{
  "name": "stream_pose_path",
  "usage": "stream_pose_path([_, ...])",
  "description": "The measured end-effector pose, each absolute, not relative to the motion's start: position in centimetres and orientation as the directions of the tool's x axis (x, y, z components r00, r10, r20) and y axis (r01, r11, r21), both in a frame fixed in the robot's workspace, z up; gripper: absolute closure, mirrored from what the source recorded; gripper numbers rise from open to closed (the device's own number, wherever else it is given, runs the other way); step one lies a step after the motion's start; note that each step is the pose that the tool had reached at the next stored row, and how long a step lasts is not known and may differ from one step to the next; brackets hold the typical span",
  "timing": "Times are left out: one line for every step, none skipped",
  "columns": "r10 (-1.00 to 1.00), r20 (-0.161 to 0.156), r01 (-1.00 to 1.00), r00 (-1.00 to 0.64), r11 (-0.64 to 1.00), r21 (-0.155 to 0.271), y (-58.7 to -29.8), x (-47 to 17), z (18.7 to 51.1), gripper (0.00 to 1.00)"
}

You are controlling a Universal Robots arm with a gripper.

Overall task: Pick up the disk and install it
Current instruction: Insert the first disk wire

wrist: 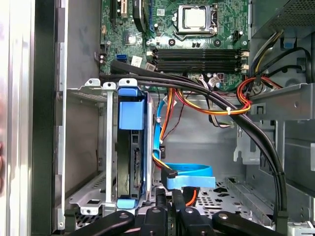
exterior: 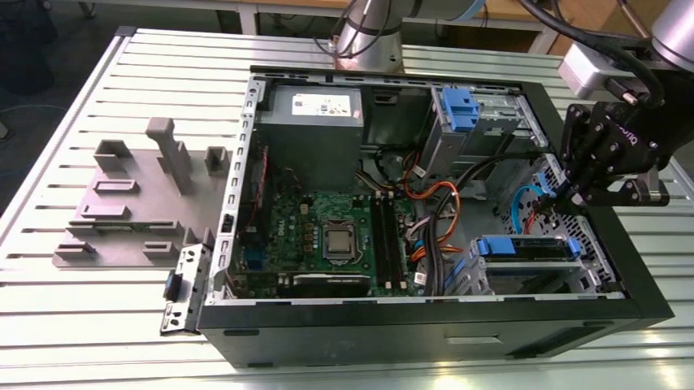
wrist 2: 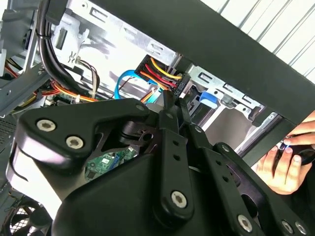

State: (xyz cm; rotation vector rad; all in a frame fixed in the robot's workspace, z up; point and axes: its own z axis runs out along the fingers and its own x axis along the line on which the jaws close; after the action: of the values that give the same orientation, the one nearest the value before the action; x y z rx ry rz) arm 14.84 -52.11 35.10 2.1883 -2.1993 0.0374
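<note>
The disk point(exterior: 528, 247) sits inside the lower drive cage of the open computer case point(exterior: 434, 325), at the exterior view's right, and only its blue rails and end tab show. In the first wrist view the disk point(wrist: 132, 147) stands edge-on between the cage's metal walls, its blue tab facing the motherboard. My gripper point(exterior: 570, 199) hangs over the case's right side, just behind the cage. Its fingers point(wrist 2: 172, 110) are nearly closed, with something narrow between them. Their tips seem to pinch a black power connector point(wrist 2: 165, 73) with red, yellow and orange wires. A blue flat cable point(wrist: 189, 174) lies just in front of the gripper point(wrist: 168, 196).
A grey power supply box point(exterior: 312, 122) and a blue bracket on the upper bay point(exterior: 461, 110) stand at the back of the case. Thick black cables point(wrist: 256, 142) cross the interior. A grey fixture point(exterior: 136, 203) lies on the slatted table. A person's hand point(wrist 2: 285, 162) rests outside the case wall.
</note>
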Motion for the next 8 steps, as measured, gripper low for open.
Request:
stream_pose_path([-0.999,0.045,-1.0,-0.005,0.005,0.01,-52.11,14.81,35.1,0.84])
stream_pose_path([-0.999,0.044,-1.0,-0.005,0.005,0.01,-52.11,14.79,35.09,0.84])
stream_pose_path([-0.999,0.045,-1.0,-0.005,0.005,0.01,-52.11,14.78,35.1,0.84])
stream_pose_path([-0.999,0.045,-1.0,-0.005,0.005,0.01,-52.11,14.77,35.1,0.84])
stream_pose_path([-0.999,0.045,-1.0,-0.005,0.005,0.01,-52.11,14.76,35.1,0.84])
stream_pose_path([-0.999,0.045,-1.0,-0.005,0.005,0.01,-52.11,14.76,35.09,0.84])
stream_pose_path([-0.999,0.045,-1.0,-0.005,0.005,0.01,-52.11,14.75,35.09,0.84])
stream_pose_path([-0.999,0.045,-1.0,-0.005,0.005,0.01,-52.1,14.72,35.1,0.84])
